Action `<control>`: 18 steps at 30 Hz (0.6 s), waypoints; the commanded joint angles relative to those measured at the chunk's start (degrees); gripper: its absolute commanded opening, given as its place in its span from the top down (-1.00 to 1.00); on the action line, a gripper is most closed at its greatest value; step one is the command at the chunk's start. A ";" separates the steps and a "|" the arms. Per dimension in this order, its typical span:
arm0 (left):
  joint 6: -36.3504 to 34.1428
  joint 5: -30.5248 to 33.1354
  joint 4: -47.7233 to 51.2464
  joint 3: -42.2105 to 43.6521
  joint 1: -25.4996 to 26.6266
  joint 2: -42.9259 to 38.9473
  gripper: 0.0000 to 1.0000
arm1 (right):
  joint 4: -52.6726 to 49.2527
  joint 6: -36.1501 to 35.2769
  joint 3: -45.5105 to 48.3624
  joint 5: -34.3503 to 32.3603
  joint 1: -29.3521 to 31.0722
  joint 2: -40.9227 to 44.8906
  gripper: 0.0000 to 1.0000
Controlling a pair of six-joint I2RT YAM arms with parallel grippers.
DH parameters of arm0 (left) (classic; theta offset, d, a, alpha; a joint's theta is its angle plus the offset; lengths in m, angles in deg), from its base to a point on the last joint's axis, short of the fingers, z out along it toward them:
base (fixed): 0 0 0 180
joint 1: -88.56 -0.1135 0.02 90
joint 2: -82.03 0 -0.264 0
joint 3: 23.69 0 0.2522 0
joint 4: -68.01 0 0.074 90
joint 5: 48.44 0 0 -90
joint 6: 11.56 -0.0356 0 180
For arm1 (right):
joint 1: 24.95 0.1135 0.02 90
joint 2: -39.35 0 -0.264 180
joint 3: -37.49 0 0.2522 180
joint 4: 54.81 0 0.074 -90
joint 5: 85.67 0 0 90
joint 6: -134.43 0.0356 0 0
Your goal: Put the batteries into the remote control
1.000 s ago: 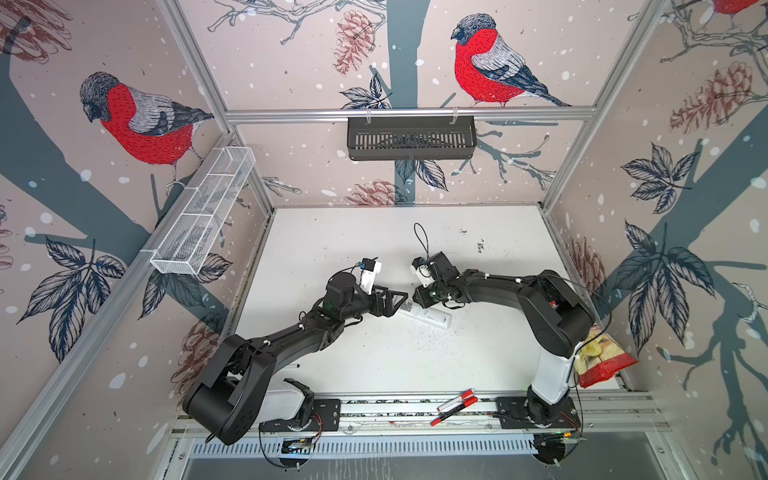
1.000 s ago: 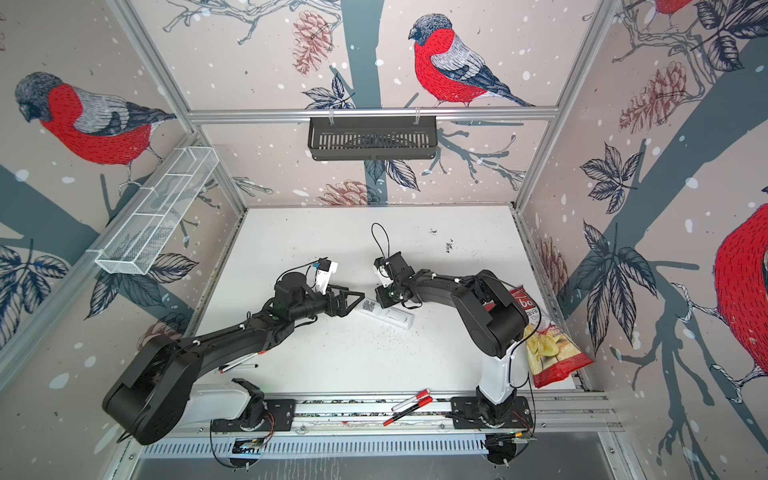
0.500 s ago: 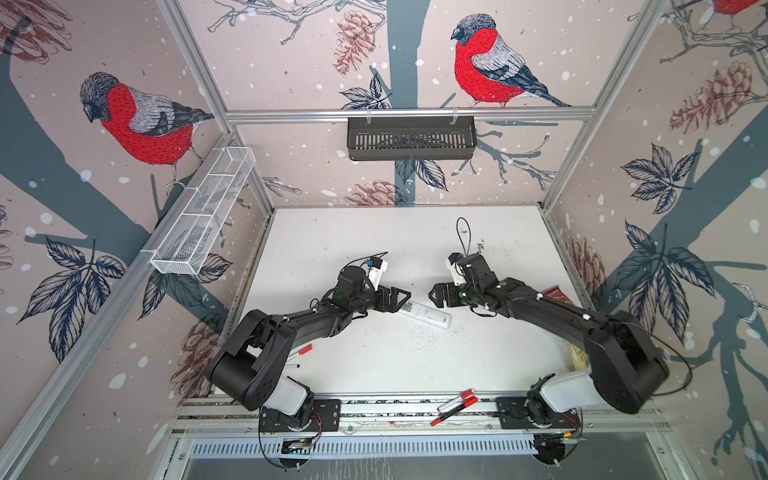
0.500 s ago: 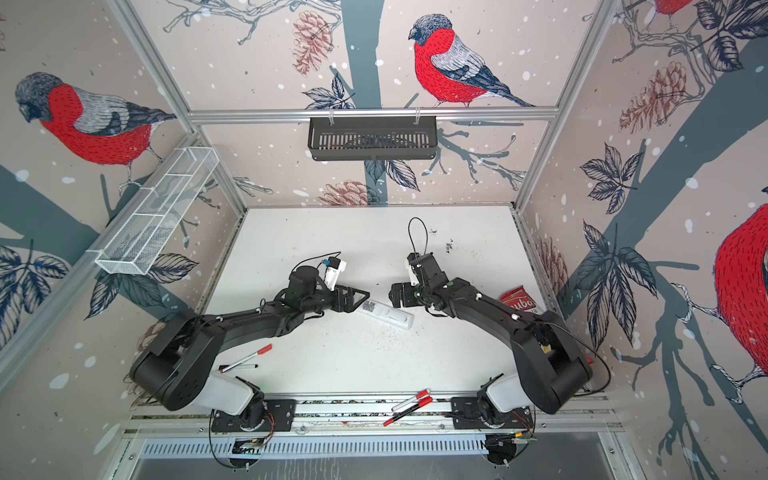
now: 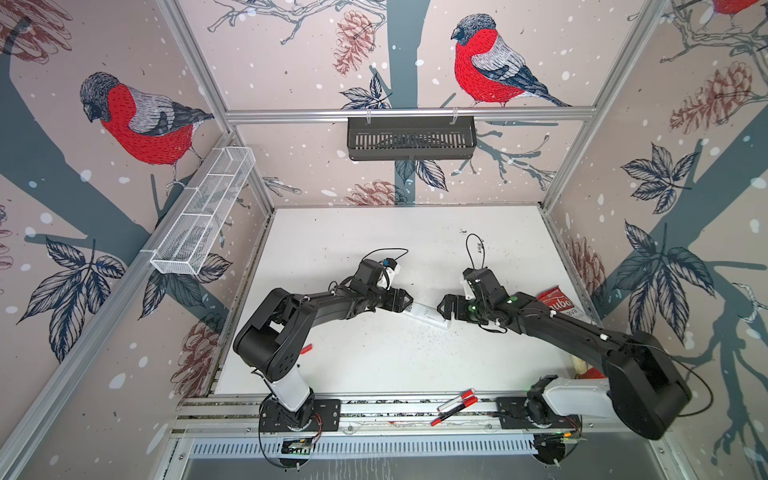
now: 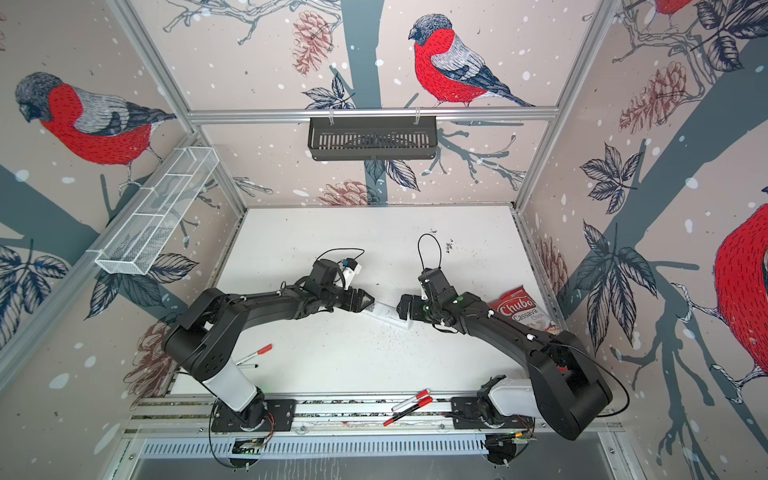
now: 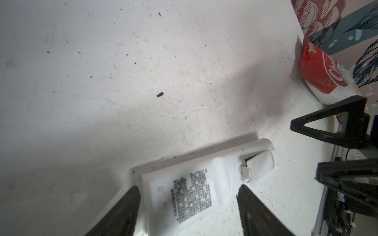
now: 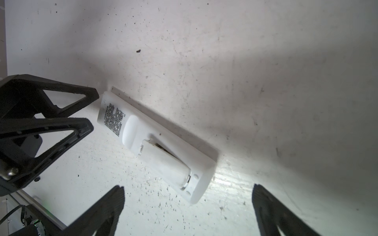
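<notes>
**Remote control [image 5: 426,314] lies back-up between both arms**

Your remote rests on the tabletop [image 5: 374,249], its long axis running from one arm's jaws to the other's. The left jaws stand open and straddle its label end, with a gap on each side. The right jaws gape wide, just short of the battery cover [image 8: 163,161] end, and that cover sits slightly askew. The left arm is nearer. No batteries show.

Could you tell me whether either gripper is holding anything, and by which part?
Nothing is held. The open left gripper straddles the remote control at its labelled end without clamping it; the right gripper is open near the other end.
</notes>
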 commanded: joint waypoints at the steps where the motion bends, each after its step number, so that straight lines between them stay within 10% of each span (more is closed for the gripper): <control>1: -2.74 2.44 4.58 -1.12 0.75 0.79 -0.44 | 2.05 3.30 0.25 -1.41 0.45 0.01 -0.99; 18: -4.16 6.17 8.26 -2.74 2.84 2.55 -0.32 | 1.55 5.13 -3.27 -9.34 5.65 -8.37 -0.99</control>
